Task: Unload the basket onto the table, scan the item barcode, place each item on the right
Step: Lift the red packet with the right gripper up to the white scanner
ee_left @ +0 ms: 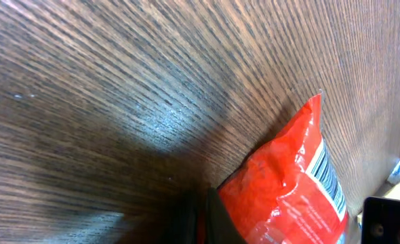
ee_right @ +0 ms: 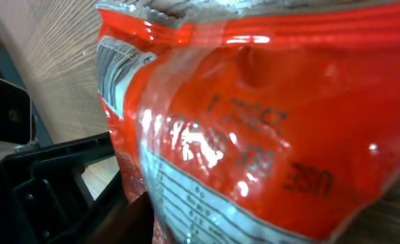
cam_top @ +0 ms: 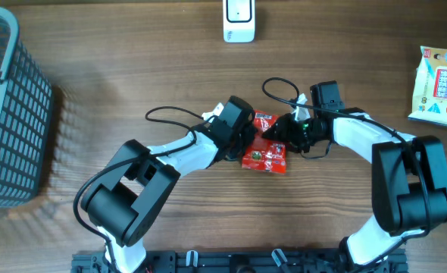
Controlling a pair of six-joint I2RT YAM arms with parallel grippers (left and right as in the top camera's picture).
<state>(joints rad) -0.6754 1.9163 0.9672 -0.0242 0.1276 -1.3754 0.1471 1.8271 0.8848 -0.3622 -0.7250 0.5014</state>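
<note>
two black-and-white arms reach in from the near edge of the table (cam_top: 132, 61) and meet at its middle, where a red packet (cam_top: 266, 156) lies between their wrists. the left gripper (cam_top: 243, 139) sits at the packet's upper left edge, fingers pressed together on that edge. in the left wrist view the packet comes out of the dark finger base at the bottom of the frame and slants up to the right over the wood grain, with a strip of barcode (ee_left: 327, 177) along its right side.

the right gripper (cam_top: 282, 133) is at the packet's upper right corner, facing the left one. in its wrist view the glossy red film fills almost the whole frame, with blurred black print across it and black hardware low on the left. whether these fingers pinch the film or only stand around it, i cannot tell.

farther out, a grey slatted basket (cam_top: 15, 114) stands at the left edge and a pale snack pack (cam_top: 438, 83) lies at the right edge, both well apart from the grippers. farthest, a white scanner (cam_top: 239, 20) stands at the middle of the far edge.
</note>
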